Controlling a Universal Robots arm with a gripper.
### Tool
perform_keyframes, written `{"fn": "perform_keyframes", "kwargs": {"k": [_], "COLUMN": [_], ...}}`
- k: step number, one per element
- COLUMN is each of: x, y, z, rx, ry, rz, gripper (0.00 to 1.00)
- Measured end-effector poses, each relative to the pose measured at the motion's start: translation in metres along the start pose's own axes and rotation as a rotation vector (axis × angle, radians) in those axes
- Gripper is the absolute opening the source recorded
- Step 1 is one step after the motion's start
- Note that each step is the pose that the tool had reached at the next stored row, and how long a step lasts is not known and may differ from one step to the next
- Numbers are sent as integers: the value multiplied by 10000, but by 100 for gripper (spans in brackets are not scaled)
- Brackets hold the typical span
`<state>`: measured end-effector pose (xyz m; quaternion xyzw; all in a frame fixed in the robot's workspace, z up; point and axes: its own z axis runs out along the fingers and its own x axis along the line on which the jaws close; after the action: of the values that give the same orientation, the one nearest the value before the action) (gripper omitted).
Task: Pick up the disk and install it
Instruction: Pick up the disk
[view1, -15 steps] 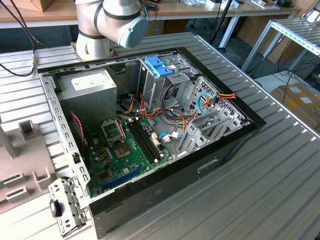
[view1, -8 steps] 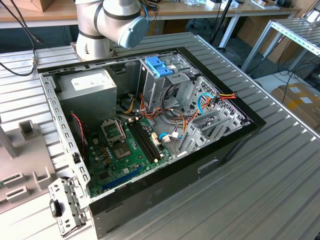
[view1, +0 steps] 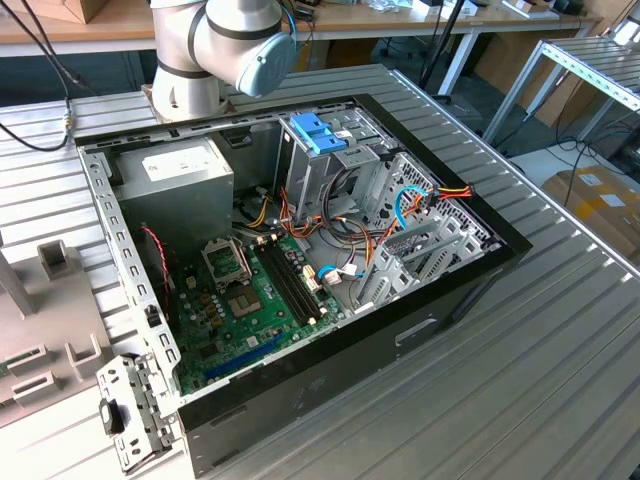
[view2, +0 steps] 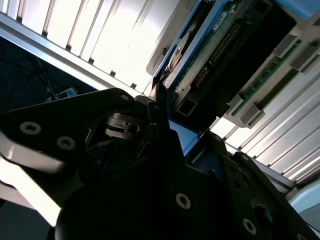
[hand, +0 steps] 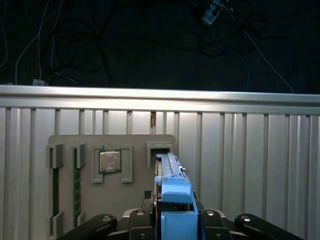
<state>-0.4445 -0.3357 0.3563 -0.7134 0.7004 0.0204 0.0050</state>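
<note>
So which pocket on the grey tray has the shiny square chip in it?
The middle pocket, with the silver chip inside. A thin green stick sits to one side of it and the blue-edged disk stands at the other.

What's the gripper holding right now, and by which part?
The gripper holds the dark, flat rectangular disk with blue plastic trim, clamped between its fingers at the end nearest the wrist.

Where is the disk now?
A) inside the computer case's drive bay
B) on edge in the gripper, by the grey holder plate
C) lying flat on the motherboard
B: in the first wrist view the disk stands on edge in the gripper, by the grey holder plate.
</note>
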Motion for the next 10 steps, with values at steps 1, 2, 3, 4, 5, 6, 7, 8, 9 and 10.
{"fn": "perform_keyframes", "kwargs": {"k": [1,2,3,4,5,6,7,8,9,10], "x": [0,0,0,-1,-1,-1,-1,-1,-2,-2], "y": [0,0,0,0,1,0,1,1,1,1], "z": [-7,-13,-17,-22,-26,-31,-42,-46,-51,-55], "rx": [0,0,0,0,0,1,0,0,0,-1], "ry": [-1,-2,-3,-3,-5,-7,-9,-10,-10,-11], "rz": [0,-1,0,0,0,-1,-1,-1,0,0], "gripper": [37,37,37,37,37,37,37,37,37,37]}}
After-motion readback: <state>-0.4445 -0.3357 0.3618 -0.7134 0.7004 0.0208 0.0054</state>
